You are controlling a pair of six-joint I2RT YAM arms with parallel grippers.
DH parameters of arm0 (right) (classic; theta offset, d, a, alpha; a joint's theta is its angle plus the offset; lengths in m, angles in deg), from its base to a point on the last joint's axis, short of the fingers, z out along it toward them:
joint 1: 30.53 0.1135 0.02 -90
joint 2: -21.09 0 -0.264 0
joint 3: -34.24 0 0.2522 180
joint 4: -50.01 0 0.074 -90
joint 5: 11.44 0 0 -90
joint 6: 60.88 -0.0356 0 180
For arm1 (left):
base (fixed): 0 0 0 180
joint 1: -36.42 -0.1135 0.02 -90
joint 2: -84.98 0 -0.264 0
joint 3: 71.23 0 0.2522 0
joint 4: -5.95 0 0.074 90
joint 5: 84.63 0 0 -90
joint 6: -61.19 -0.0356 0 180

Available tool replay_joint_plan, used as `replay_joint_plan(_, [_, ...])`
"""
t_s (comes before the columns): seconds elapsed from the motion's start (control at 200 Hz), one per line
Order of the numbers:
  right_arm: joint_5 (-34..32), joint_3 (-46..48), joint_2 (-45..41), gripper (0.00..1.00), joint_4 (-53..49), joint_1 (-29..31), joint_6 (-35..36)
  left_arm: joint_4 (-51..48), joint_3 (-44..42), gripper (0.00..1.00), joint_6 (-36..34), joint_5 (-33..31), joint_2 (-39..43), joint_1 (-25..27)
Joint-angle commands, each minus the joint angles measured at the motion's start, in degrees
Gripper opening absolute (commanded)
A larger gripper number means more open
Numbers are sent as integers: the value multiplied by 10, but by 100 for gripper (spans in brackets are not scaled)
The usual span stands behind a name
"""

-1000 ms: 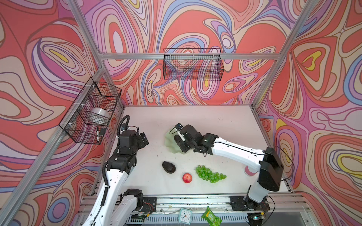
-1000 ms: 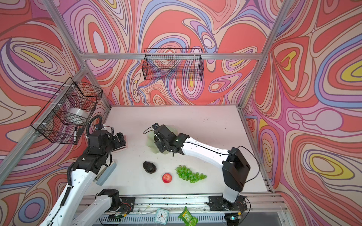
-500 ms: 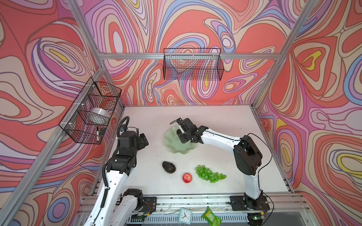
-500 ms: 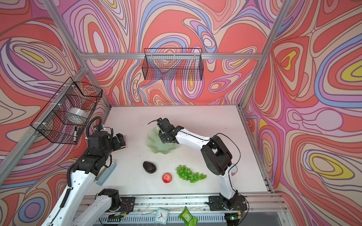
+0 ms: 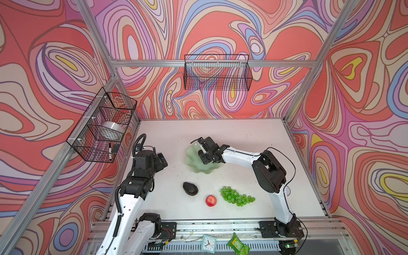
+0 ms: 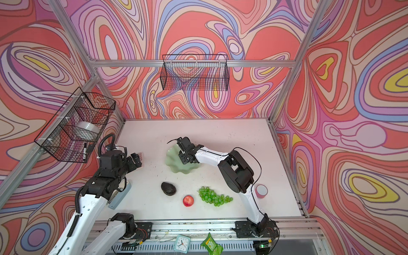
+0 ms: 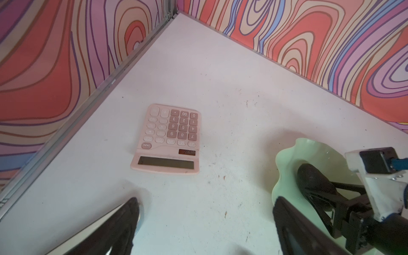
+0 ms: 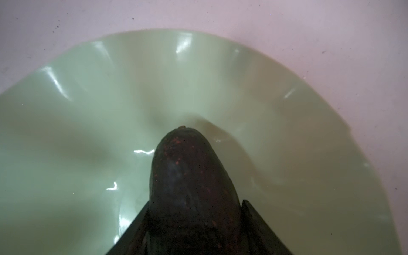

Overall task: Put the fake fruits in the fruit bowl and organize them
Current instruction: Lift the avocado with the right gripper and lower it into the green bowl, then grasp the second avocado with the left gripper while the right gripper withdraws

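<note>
The mint-green fruit bowl [image 5: 199,169] [image 6: 176,165] sits mid-table. My right gripper [image 5: 204,154] [image 6: 184,155] [image 8: 195,204] hangs low over the bowl [image 8: 88,132], shut on a dark avocado [image 8: 189,176] whose narrow end points at the bowl's middle. The left wrist view shows that avocado [image 7: 313,178] down inside the bowl [image 7: 284,159]. On the table nearer the front lie another avocado [image 5: 190,188] [image 6: 168,188], a red apple [image 5: 211,200] [image 6: 188,200] and green grapes [image 5: 237,197] [image 6: 214,197]. My left gripper [image 5: 162,161] [image 6: 136,160] [image 7: 205,223] is open and holds nothing, left of the bowl.
A pink calculator [image 7: 167,139] [image 6: 140,156] lies just beyond my left gripper by the left wall. A pink-and-white container [image 6: 261,191] stands behind my right arm. Wire baskets hang on the left and back walls. A clock [image 5: 208,242] and green snack packet [image 5: 238,245] lie on the front rail.
My right gripper has carried the avocado back over the bowl and lower, with its elbow folded in. The left arm has stayed almost still.
</note>
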State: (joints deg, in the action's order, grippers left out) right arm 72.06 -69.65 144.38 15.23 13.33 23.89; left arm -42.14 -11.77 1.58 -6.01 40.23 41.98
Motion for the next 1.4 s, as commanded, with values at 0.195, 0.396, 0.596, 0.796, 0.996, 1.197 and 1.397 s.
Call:
replay_joint_plan(0.195, [9,-11,-9,61,24,-3,-5,-122,2,88,111,129,-4,-2])
replay_joint_plan(0.396, [17,-2,-57,74,42,-8,-13,-159,-16,83,165,144,12,55])
replay_joint_plan(0.596, [8,37,-142,85,69,-30,-41,-190,-52,82,243,134,37,149])
replay_joint_plan(0.796, [-7,127,-258,95,107,-55,-69,-159,-90,82,341,84,23,276])
replay_joint_plan(0.996, [-23,196,-331,98,107,-61,-74,-98,-74,84,387,29,-76,372])
replay_joint_plan(1.197, [-33,242,-367,98,104,-63,-77,-26,-66,86,393,34,-159,391])
replay_joint_plan(1.397, [-41,264,-387,98,107,-66,-71,-12,-65,86,387,31,-209,392])
